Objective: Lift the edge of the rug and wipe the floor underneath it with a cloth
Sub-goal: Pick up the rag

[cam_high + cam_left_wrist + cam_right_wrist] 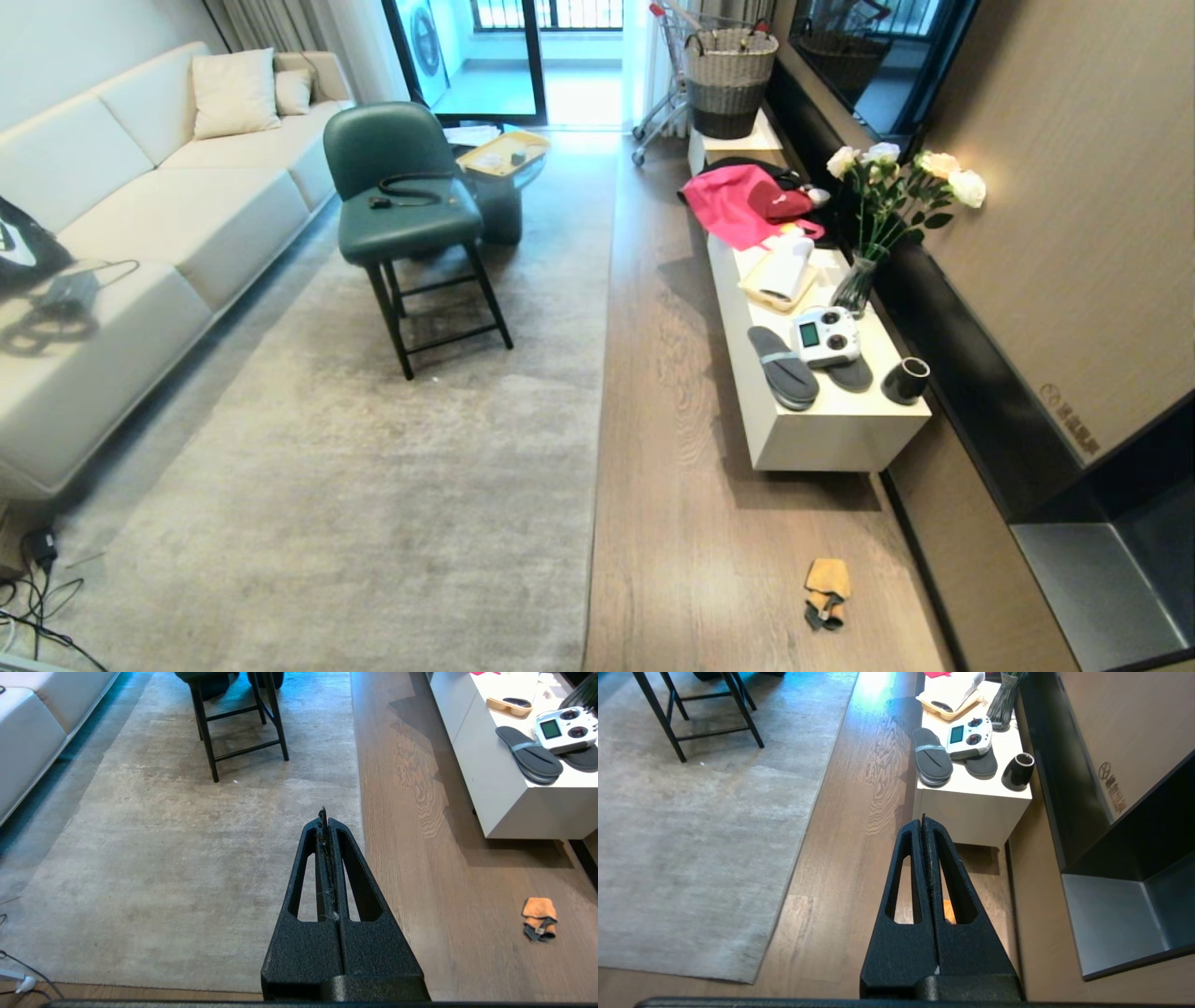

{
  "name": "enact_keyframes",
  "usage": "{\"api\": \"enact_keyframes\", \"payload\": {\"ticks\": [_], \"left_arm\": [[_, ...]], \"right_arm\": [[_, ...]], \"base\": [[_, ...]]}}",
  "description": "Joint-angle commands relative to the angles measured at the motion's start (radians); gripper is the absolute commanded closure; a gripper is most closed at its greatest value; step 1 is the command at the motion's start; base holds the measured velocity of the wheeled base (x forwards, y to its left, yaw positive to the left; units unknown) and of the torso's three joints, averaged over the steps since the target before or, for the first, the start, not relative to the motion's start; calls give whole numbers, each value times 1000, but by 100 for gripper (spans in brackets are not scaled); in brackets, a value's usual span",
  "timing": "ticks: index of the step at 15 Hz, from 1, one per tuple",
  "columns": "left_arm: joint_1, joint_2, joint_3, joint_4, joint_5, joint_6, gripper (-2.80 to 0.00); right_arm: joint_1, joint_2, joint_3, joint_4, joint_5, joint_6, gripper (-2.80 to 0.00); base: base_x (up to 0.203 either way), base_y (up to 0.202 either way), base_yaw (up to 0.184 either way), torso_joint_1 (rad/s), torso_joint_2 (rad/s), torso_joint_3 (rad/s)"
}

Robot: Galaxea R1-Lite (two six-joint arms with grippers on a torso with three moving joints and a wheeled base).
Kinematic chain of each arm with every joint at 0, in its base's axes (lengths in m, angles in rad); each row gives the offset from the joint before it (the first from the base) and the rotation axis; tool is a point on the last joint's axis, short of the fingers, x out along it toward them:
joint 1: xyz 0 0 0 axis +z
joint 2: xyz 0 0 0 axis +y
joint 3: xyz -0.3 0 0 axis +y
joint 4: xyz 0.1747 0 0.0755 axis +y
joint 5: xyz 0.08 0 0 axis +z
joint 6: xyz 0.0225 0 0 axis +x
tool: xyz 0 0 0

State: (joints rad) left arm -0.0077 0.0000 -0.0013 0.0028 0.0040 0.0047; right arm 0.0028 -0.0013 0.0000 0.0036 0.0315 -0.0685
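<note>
A large pale grey rug (392, 448) covers the left of the room; its rug edge (597, 439) runs straight along the brown plank floor (691, 523). The orange-yellow cloth (827, 593) with a dark grey underside lies crumpled on the floor near the white bench's front end. In the left wrist view the cloth (539, 918) is off to one side, and the rug edge (359, 807) passes just beside my shut, empty left gripper (324, 812). My right gripper (923, 820) is shut and empty high over the floor (840, 872); a sliver of cloth (948, 911) shows through its finger slot. Neither arm shows in the head view.
A low white bench (840, 429) by the right wall carries slippers (782, 367), a remote controller (825, 336), a dark cup (906, 380), a flower vase (854, 280) and pink fabric (738, 205). A green chair (406, 215) stands on the rug. A sofa (121, 252) lines the left; cables (37, 597) lie at the near left.
</note>
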Motion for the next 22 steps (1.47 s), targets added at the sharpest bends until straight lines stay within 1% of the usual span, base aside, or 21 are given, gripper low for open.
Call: {"api": "enact_keyframes", "payload": {"ticks": [1, 22], "left_arm": [[0, 0, 0, 0, 1, 0, 0], [0, 0, 1, 0, 1, 0, 0]], "right_arm": [[0, 1, 0, -1, -1, 15, 0], [0, 1, 0, -2, -1, 16, 0]], "base": [[0, 0, 0, 0, 0, 0], [0, 0, 0, 0, 0, 0]]}}
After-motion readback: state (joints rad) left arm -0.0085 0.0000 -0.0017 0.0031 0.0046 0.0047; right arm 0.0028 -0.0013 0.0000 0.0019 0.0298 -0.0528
